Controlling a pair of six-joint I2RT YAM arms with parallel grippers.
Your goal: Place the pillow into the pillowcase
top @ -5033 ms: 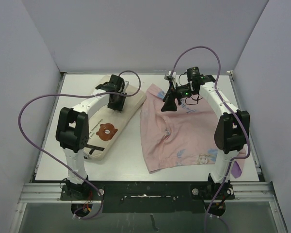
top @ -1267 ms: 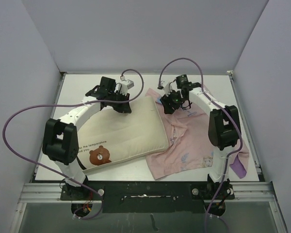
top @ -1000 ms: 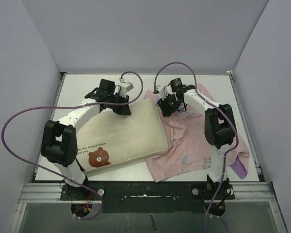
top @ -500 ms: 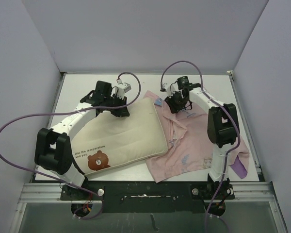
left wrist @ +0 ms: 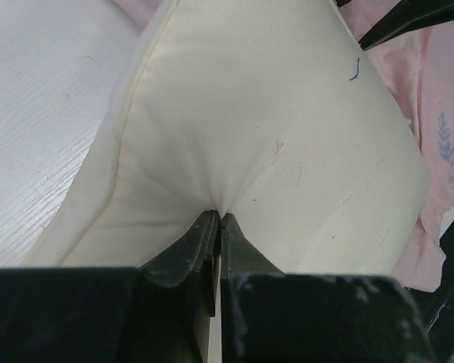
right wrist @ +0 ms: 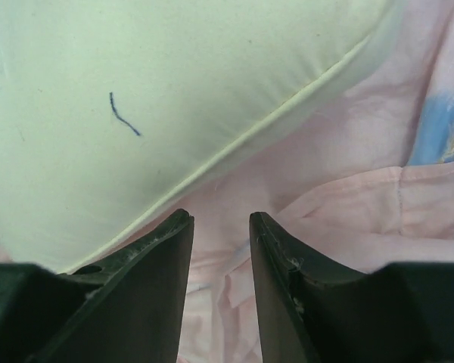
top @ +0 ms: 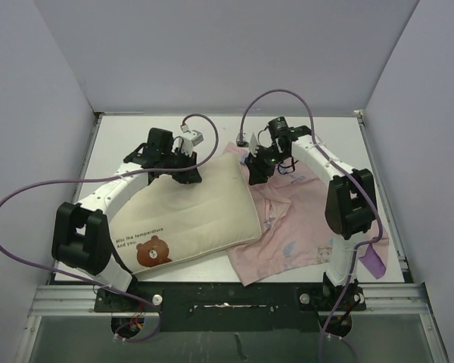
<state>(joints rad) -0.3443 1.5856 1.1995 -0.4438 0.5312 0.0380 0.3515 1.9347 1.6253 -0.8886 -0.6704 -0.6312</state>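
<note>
The cream pillow lies aslant at centre-left, its bear face near the front. Its right edge overlaps the pale pink pillowcase, which lies crumpled on the right. My left gripper is shut on a pinch of fabric at the pillow's far edge; in the left wrist view the fingertips meet on the puckered pillow. My right gripper hovers at the pillow's far right corner. Seen from the right wrist, it stands open over pink pillowcase folds beside the pillow, holding nothing.
A purple corner of the pillowcase lies near the table's front right corner. Bare white table shows at the far left. Grey walls enclose three sides. Purple cables loop off both arms.
Over five seconds the left gripper dragged the pillow right onto the pillowcase's edge. In the last second the left elbow swung left; the right gripper shifted slightly near the pillow's corner.
</note>
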